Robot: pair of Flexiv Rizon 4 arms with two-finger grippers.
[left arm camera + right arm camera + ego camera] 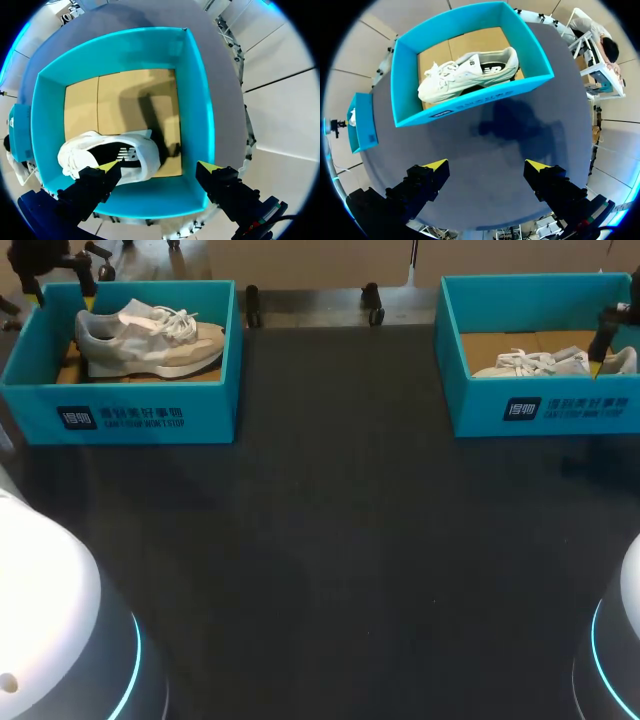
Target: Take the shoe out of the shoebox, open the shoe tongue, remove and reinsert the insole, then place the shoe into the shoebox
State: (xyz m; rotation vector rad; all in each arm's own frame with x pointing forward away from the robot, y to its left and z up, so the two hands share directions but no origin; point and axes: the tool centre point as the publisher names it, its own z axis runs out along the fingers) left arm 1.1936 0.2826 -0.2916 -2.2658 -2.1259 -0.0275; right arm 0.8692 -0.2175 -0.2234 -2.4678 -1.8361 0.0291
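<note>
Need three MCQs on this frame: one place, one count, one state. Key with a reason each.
1. The pale grey-and-cream lace-up sneaker lies: A) inside the left teal cardboard shoebox B) outside both boxes C) in a pincer
2. Teal shoeboxes present: A) one B) two C) three
3. The left pincer is: A) open, empty B) shut on a lace C) shut on a box wall
Key: 1A, teal walls surround it; 2B, the right teal shoebox makes two; 3A, its yellow tips stand wide apart, gripping nothing.
</note>
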